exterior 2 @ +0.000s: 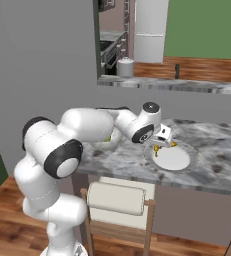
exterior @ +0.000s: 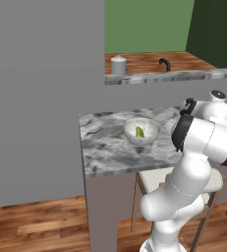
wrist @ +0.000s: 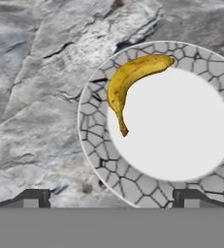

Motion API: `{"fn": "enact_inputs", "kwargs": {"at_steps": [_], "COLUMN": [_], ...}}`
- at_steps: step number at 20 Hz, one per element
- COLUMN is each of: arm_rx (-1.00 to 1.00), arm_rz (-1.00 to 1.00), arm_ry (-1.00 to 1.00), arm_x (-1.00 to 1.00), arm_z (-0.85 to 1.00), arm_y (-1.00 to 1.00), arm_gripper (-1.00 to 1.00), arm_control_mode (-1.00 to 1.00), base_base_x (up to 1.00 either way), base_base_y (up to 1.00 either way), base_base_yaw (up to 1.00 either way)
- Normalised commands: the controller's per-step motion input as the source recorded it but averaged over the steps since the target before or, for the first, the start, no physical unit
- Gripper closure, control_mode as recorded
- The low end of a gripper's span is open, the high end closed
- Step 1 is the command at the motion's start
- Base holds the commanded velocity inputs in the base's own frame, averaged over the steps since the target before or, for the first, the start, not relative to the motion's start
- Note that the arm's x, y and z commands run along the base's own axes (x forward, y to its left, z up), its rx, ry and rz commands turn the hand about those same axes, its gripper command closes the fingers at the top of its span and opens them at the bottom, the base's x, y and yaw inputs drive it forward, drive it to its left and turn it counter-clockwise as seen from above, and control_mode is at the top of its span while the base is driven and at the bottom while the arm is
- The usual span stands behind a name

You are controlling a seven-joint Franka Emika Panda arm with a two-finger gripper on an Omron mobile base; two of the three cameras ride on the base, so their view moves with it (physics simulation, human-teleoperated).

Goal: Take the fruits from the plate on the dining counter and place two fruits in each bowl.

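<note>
A: Pincer point(wrist: 111, 196)?
B: Wide, holding nothing, hovering above the plate point(wrist: 200, 186).
A: Banana point(wrist: 128, 82)?
B: Straight ahead of the tips, on plate's rim, well clear of both fingers.
A: Other fruit?
B: Green one point(exterior: 140, 132) sits in the pale bowl point(exterior: 149, 135), off to the pincer's side on the counter point(exterior: 105, 147).

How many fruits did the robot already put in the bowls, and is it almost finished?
Done: a green fruit lies in the pale speckled bowl; I cannot see whether more are in there. In hand: nothing yet, the open gripper hovers over the plate. Left: the banana is on the plate's rim, the one fruit I see there.
</note>
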Motion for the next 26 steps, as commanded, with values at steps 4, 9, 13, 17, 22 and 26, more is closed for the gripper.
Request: {"fn": "enact_inputs", "kwargs": {"at_steps": [4,9,13,17,22,26], "arm_rx": [0.0,0.0,0.0,0.01,0.0,0.0], "arm_rz": [0.0,0.0,0.0,0.0,0.0,0.0], "arm_ry": [0.0,0.0,0.0,0.0,0.0,0.0], "arm_x": [0.4,0.37,0.26,0.13,0.09,0.21], "arm_z": [-0.05,-0.14,-0.23,-0.12,-0.16,-0.24], "arm_y": [0.0,0.0,-0.07,-0.21,-0.19,-0.01], "arm_gripper": [-1.0,-1.0,-1.0,-1.0,-1.0,-1.0], "arm_control_mode": [-1.0,-1.0,-1.0,-1.0,-1.0,-1.0], "base_base_x": [0.0,0.0,0.0,0.0,0.0,0.0], "base_base_y": [0.0,0.0,0.0,0.0,0.0,0.0], "base_base_yaw": [0.0,0.0,0.0,0.0,0.0,0.0]}}
